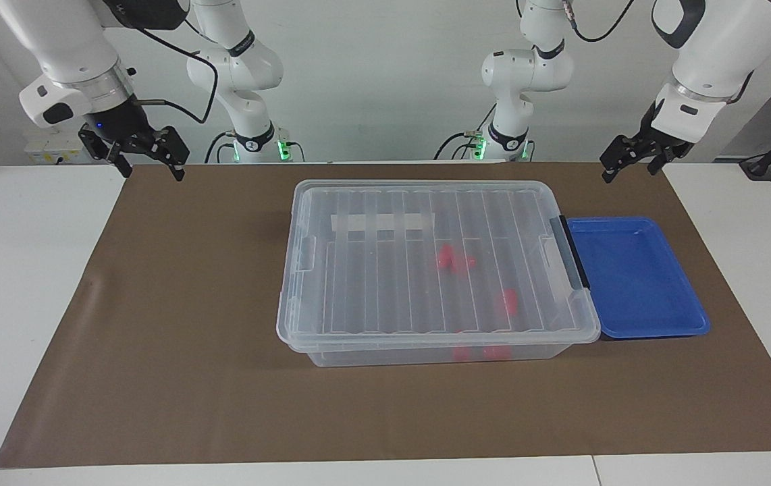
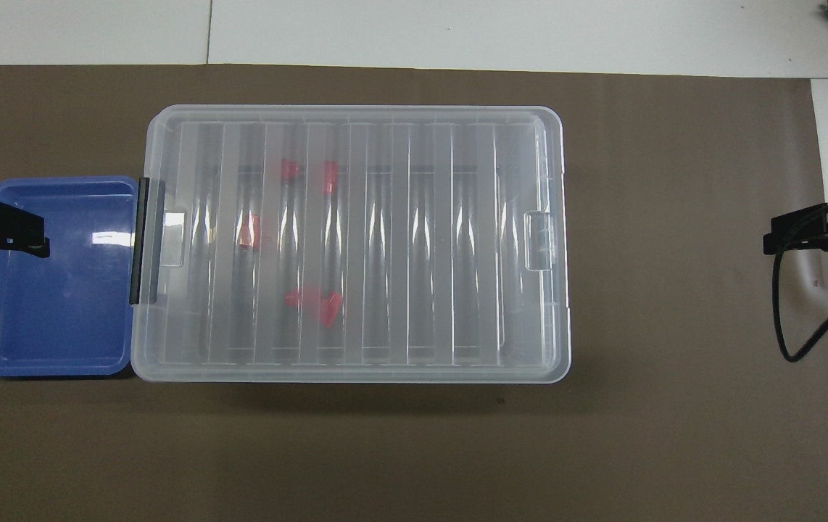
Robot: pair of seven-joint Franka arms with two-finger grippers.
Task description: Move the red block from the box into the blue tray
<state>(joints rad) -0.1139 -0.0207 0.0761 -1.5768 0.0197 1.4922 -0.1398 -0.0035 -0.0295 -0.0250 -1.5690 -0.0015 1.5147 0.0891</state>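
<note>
We see the box lying in the middle of the brown mat on the desk, its ribbed clear lid on. The black clip handle sits at the end of the box toward the left arm. Touching that same end lies the blue tray, with nothing in it.

Through the lid we make out several small red pieces, all inside the box and in the half of it nearer the tray. One pair lies on the side of the box nearer the robots, a single piece sits closest to the clip end, and two more lie on the side of the box farther from the robots. We cannot tell which of them is the red block.

The left claw hangs released in the air, toward the left arm's end of the desk from the box, over the tray's outer edge. The right claw hangs released too, well apart from the box, over the mat's edge at the right arm's end. Neither holds anything.
</note>
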